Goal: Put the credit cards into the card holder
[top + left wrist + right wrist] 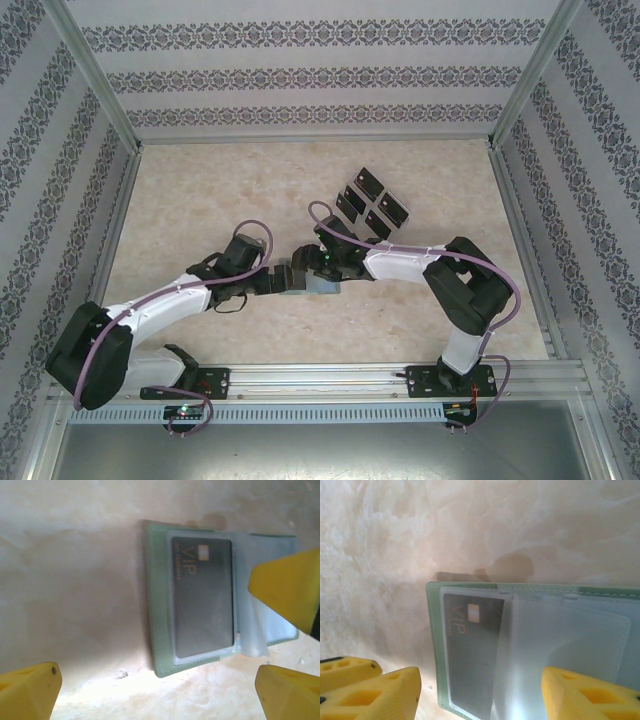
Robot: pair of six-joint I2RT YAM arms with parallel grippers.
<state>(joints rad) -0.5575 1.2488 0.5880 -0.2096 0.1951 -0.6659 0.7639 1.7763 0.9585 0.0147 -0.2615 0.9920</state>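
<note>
The grey-green card holder (159, 630) lies open on the table, with one black credit card marked VIP (202, 600) inside its clear sleeve. My left gripper (160, 695) hovers open just short of the holder's near edge, with nothing between its fingers. Over the holder's clear sleeve pages (555, 645), my right gripper (480, 695) has its yellow fingers partly open. The same card (470, 650) sits in the left pocket of the holder (434, 645). In the top view both grippers meet over the holder (322, 286) at mid-table. Several loose black credit cards (372, 200) lie beyond it.
A yellow finger of the right gripper (292, 590) reaches over the holder's right half in the left wrist view. Aluminium frame rails (120, 200) and patterned walls enclose the beige table (200, 190). The loose cards lie to the back right.
</note>
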